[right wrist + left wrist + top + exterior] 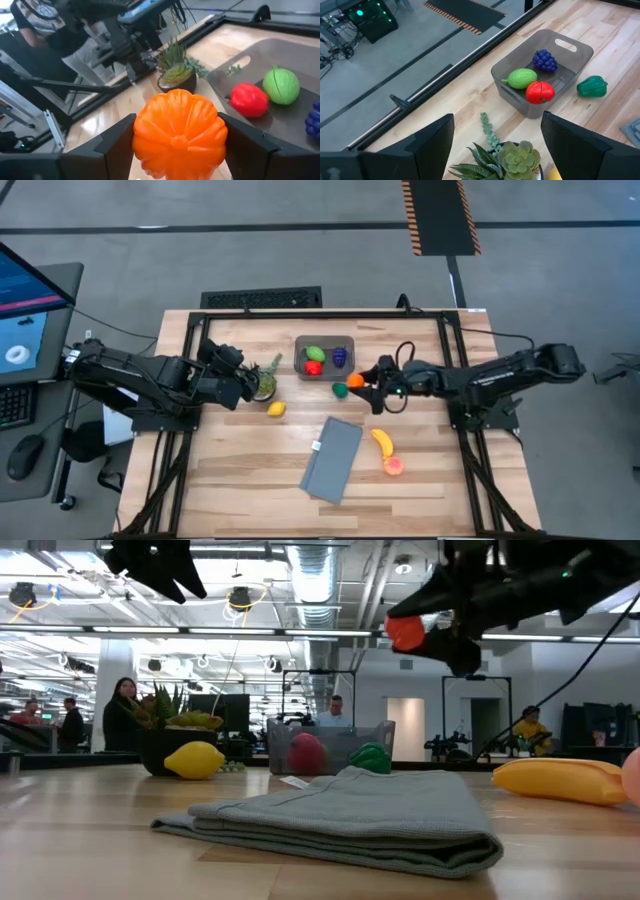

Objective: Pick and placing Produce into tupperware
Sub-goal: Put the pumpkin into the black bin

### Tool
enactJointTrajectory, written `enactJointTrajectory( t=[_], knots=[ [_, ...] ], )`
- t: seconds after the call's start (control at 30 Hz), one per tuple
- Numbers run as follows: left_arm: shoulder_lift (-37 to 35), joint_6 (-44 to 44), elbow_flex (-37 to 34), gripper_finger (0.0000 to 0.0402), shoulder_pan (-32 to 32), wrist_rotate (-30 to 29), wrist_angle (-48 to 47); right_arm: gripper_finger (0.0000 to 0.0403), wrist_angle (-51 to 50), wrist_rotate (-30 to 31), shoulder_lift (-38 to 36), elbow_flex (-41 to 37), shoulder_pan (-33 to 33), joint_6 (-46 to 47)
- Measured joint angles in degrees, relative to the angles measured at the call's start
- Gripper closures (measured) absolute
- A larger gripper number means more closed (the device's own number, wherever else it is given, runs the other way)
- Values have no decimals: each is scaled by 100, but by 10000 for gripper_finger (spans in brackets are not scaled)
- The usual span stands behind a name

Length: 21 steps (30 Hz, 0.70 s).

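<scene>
1. Your right hand (362, 383) is clenched on a ribbed orange plastic pumpkin (179, 132), which sits squeezed between the two dark fingers (116, 142) and is lifted clear of the wooden counter (240, 470). From above, it hangs just beside the right end of the tub.
2. The small translucent smoky-grey plastic tub (300, 362) stands at the far middle of the counter. Inside it you can see a light green round fruit (522, 78), a red tomato-like piece (540, 92) and a purple bunch of grapes (545, 60).
3. A dark green toy pepper (592, 86) lies on the counter just outside the tub, on its near side by the right corner, below the raised pumpkin in the overhead view.
4. Your left hand (243, 383) is released, its fingers (427, 145) spread wide with nothing between them. It hovers above the counter at the left, over the spiky green plant in a small dark pot (265, 380).
5. A yellow toy lemon (277, 409) rests on the counter near that pot, on the side closer to you.
6. A folded grey-blue cloth-like panel (333, 458) lies flat in the middle of the near half of the counter, tilted at an angle.
7. To the right of the panel, a yellow toy banana (381, 441) lies with a pink round piece (394, 466) touching or just beside its near end; you cannot tell which.
8. In the low view, people (125, 710) stand in the room beyond the counter.
</scene>
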Motion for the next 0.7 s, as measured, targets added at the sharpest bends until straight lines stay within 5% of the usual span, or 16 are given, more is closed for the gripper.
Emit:
enactJointTrajectory(
  t=[0.7],
  knots=[
    [0,0,0,113,2,-211,30,127,-145,-871,1734,1356,-1223,-423]
  ],
)
